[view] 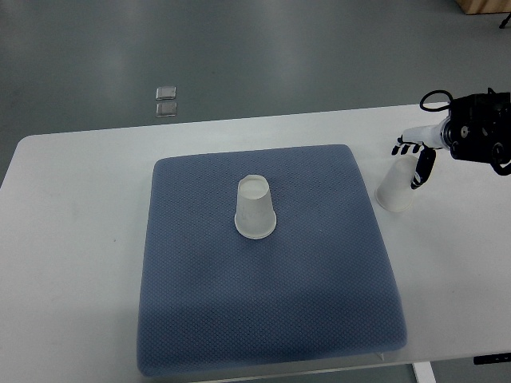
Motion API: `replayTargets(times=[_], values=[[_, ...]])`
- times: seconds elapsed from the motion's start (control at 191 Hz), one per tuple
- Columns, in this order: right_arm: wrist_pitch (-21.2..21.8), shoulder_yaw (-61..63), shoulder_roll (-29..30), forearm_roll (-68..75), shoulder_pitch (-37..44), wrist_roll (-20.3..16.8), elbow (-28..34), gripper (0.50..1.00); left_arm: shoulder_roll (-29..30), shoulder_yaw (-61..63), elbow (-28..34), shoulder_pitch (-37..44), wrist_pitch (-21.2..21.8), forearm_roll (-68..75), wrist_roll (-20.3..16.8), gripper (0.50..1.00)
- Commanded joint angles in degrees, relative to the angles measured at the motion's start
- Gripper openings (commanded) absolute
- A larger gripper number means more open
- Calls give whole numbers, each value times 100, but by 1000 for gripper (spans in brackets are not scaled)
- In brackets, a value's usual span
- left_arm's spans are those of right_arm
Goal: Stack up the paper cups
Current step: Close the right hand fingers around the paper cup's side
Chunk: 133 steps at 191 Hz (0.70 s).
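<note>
One white paper cup (255, 208) stands upside down near the middle of the blue mat (271, 303). A second white paper cup (396, 188) stands upside down on the bare white table just right of the mat's far right corner. My right hand (417, 162) comes in from the right edge and is at this second cup, with its fingers (409, 148) over the cup's top and the thumb down its right side. The grasp is not yet closed on the cup. The left arm does not show.
The blue mat covers the middle of the white table (72, 239). Two small clear squares (166, 101) lie on the grey floor beyond the table's far edge. A cable loops at my right wrist (437, 100).
</note>
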Motion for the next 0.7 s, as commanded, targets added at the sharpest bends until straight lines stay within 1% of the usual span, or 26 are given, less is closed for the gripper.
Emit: replayTargets(times=[0.0, 0.184, 0.283, 0.446, 0.482, 0.519, 0.561, 0.582, 0.598, 0.635, 0.64, 0.65, 0.676, 0.692], values=[[-7, 0, 62, 5, -24, 0, 1, 868, 0, 0, 0, 0, 0, -1, 1, 1000], [-51, 8, 62, 5, -16, 0, 1, 866, 0, 0, 0, 0, 0, -1, 1, 1000], [-43, 0, 62, 5, -16, 0, 1, 838, 0, 0, 0, 0, 0, -1, 1, 1000], [-51, 8, 71, 5, -24, 0, 1, 825, 0, 0, 0, 0, 0, -1, 1, 1000], [-51, 0, 71, 5, -24, 0, 1, 815, 0, 0, 0, 0, 0, -1, 1, 1000], [-51, 0, 71, 5, -24, 0, 1, 795, 0, 0, 0, 0, 0, -1, 1, 1000], [-51, 0, 71, 5, -24, 0, 9, 791, 0, 0, 0, 0, 0, -1, 1, 1000], [-51, 0, 62, 5, -24, 0, 1, 778, 0, 0, 0, 0, 0, -1, 1, 1000], [-51, 0, 62, 5, -16, 0, 1, 760, 0, 0, 0, 0, 0, -1, 1, 1000], [-51, 0, 62, 5, -16, 0, 9, 740, 0, 0, 8, 0, 0, -1, 1, 1000], [-51, 0, 62, 5, -7, 0, 1, 725, 0, 0, 0, 0, 0, -1, 1, 1000], [-51, 0, 62, 5, -7, 0, 1, 725, 0, 0, 0, 0, 0, -1, 1, 1000], [-51, 0, 62, 5, 2, 0, 9, 695, 0, 0, 0, 0, 0, -1, 1, 1000], [-42, 0, 62, 5, 11, 0, 9, 686, 0, 0, 0, 0, 0, -1, 1, 1000]])
